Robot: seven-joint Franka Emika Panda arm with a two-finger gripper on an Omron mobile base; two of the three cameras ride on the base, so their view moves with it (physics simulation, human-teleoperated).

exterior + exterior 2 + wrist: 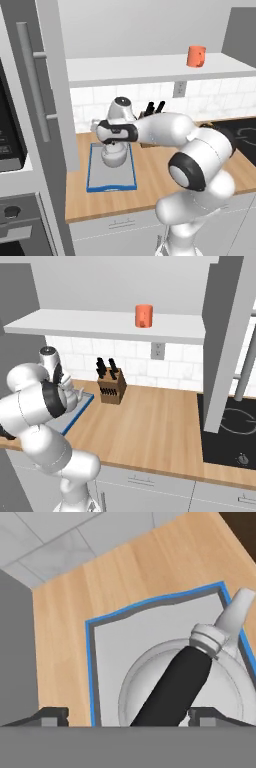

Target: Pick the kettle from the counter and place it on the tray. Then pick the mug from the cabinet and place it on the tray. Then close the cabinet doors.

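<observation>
- Arm is reaching left over the counter [150, 170], wrist bending down above the tray [95, 186].
- Kettle [170, 682] is sitting on the tray; mug [196, 56] is standing on the cabinet [150, 67] shelf.
- Gripper [130, 716] is hovering over the black handle, fingertips [52, 714] standing wide apart, gripping nothing.

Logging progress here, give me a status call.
End effector open, straddling kettle handle. Kettle over tray. Mug on cabinet shelf, doors open. Knife block clear of tray.
</observation>
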